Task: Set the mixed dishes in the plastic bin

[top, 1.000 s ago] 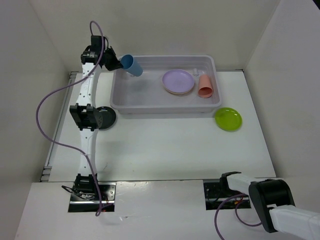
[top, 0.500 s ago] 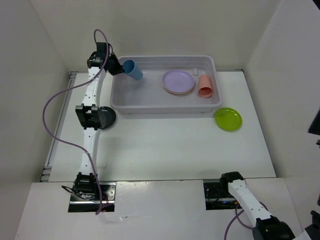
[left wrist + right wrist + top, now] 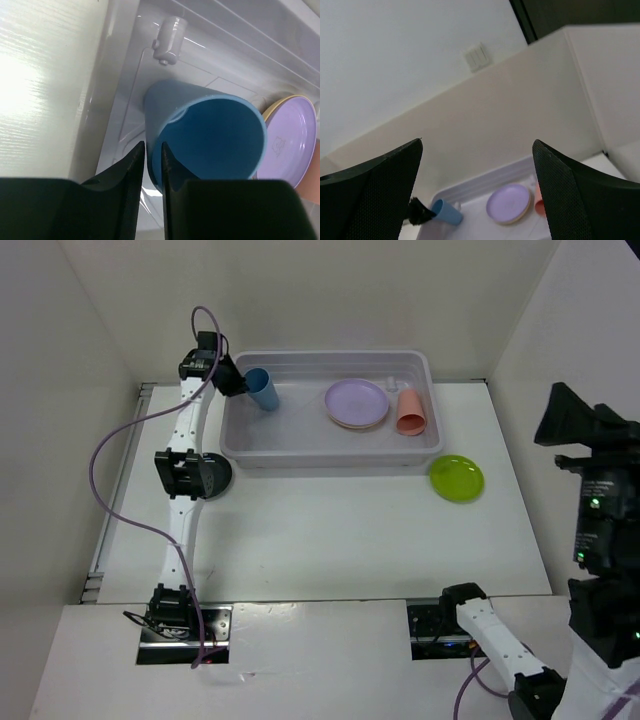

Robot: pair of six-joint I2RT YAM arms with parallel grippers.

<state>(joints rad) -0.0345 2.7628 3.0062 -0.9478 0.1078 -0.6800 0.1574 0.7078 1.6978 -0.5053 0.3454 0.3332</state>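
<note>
**Dishes and plastic bin: positions**

Left tool (image 3: 152, 150): opening around the wall of the blue cup (image 3: 205, 135), which is tilted inside the plastic bin (image 3: 330, 455) at its far-left corner.
Right tool (image 3: 477, 141): fingers spread wide, aloft, well right of the bin.
In bin: lilac plate (image 3: 357, 401), middle; salmon-pink cup (image 3: 411, 412), right end.
On the surface (image 3: 330, 540): lime green plate (image 3: 456, 478) just off the bin's near-right corner; black plate (image 3: 215, 475) off its near-left corner.

The blue cup (image 3: 262, 388), lilac plate (image 3: 357, 401), lime plate (image 3: 456, 478), pale grey bin (image 3: 330, 454).

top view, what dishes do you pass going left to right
black plate → blue cup → lilac plate → pink cup → green plate
</note>
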